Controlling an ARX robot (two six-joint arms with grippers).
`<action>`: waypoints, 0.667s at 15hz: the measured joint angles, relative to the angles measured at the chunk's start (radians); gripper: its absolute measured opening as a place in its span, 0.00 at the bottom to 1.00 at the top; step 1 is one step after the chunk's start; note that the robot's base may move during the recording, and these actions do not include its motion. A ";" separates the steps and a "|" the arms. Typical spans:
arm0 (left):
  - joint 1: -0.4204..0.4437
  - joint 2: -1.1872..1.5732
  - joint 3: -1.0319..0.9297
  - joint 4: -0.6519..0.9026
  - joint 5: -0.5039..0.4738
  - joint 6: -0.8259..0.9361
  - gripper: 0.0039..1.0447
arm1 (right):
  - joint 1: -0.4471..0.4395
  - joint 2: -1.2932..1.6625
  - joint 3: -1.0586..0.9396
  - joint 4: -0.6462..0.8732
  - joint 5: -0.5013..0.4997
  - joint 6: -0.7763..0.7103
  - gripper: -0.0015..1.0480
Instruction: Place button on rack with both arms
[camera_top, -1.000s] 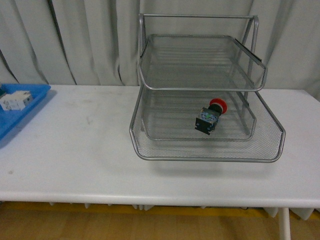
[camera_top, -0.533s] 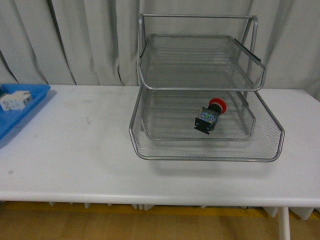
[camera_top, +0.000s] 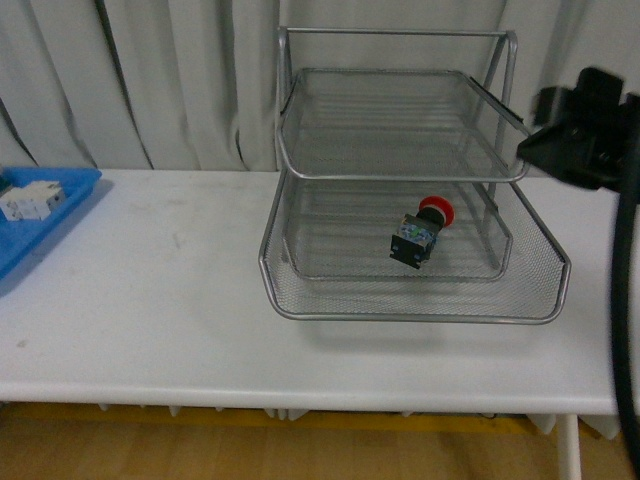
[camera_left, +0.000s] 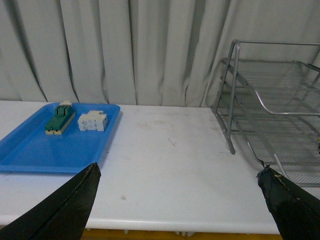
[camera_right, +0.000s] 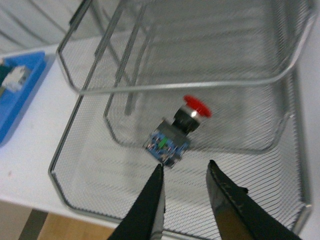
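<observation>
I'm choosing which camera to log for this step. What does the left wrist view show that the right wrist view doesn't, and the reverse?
Only the left wrist view shows all of the green-topped block beside the white block in the blue tray, and the open left gripper. Only the right wrist view shows the button lying in the rack and the partly open right gripper just short of it. Both show the rack, table and tray.

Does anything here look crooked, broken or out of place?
Only slightly: the button lies tipped on its side in the rack, in one of its lower trays, red cap angled up and back. Nothing looks spilled or damaged.
</observation>
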 joint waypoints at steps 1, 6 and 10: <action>0.000 0.000 0.000 0.000 0.000 0.000 0.94 | 0.034 0.031 0.013 -0.044 -0.011 -0.005 0.22; 0.000 0.000 0.000 0.000 0.000 0.000 0.94 | 0.130 0.171 0.067 -0.168 -0.042 -0.011 0.02; 0.000 0.000 0.000 0.000 0.000 0.000 0.94 | 0.195 0.274 0.088 -0.209 -0.046 -0.059 0.02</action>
